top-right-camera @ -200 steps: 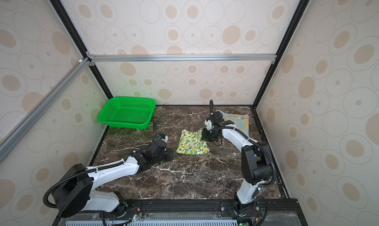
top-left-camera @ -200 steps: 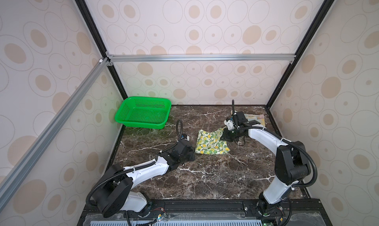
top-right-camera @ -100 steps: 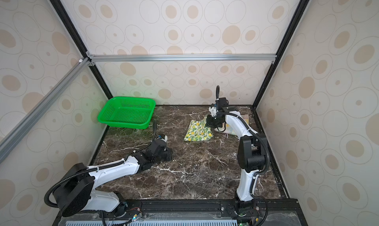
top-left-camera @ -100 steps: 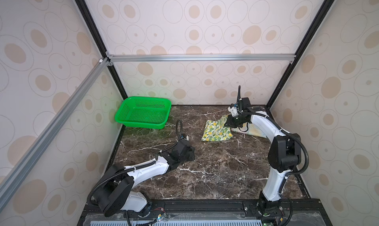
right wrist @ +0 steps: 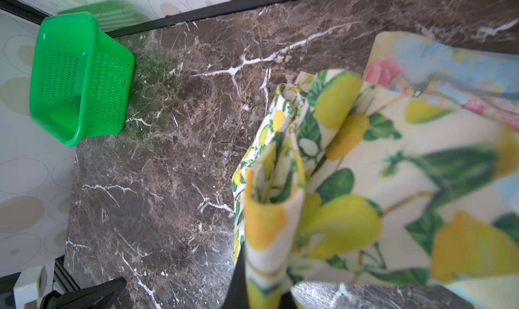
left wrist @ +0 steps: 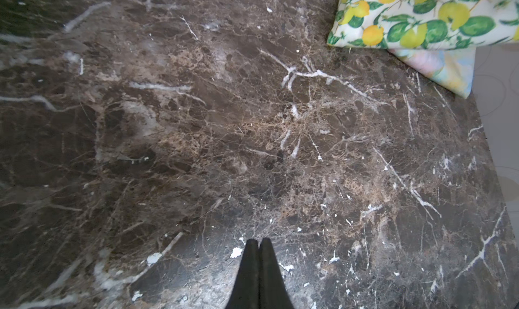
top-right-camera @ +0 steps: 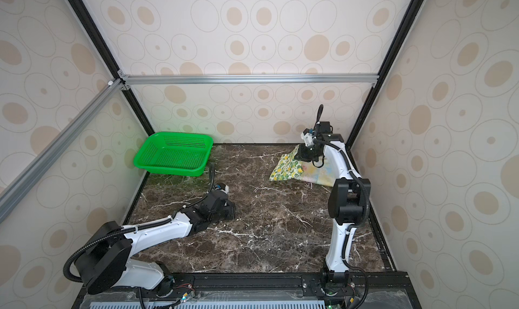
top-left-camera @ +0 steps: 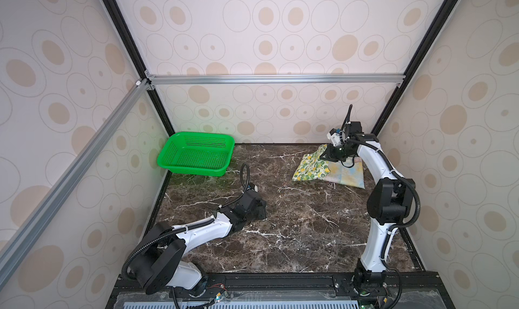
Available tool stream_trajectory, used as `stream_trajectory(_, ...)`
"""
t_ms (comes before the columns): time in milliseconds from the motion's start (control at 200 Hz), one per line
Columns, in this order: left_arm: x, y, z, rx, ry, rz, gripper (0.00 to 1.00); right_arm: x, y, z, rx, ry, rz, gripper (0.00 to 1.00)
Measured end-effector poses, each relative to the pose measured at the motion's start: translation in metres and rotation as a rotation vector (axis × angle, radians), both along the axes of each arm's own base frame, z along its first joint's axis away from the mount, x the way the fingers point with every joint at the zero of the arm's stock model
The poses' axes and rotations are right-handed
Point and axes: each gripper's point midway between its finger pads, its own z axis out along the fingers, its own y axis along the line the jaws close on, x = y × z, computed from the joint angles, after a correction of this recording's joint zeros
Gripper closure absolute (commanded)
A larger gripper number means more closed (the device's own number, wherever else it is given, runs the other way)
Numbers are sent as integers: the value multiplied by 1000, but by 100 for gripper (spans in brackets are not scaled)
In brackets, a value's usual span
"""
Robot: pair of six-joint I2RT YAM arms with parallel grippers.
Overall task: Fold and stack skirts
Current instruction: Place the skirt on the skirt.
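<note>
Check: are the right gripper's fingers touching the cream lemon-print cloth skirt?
Touching. Right wrist view: cream lemon-print cloth skirt is pinched between the shut fingers.

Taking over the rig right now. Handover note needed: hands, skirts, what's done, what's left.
Left hand: shut, empty, low over the bare table.
Right hand: shut on one end of the lemon skirt, holding that end up.
Pastel skirt: lies folded flat in the far right corner. The lemon skirt overlaps its edge, and the rest hangs off toward the basket, which looks empty.
Done: both skirts look folded.
Left: set the lemon skirt squarely on the pastel one, then let go.
</note>
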Motion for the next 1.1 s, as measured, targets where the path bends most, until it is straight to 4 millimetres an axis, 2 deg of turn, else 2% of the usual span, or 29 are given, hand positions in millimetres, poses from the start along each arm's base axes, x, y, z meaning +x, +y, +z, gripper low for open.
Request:
stream_trajectory(180,0,0,-10,19,22,-4,100,11,-9,10,36,-16,40,100)
stream_trajectory(605,10,-9,-6,24,35,-23,100,27,-49,38,143,-75,58,100)
stream_trajectory(830,12,-12,-10,35,55,-28,100,28,-45,48,258,-91,101,100)
stream_trajectory(1100,15,-19,-16,40,75,-41,100,25,-38,57,306,-101,130,100)
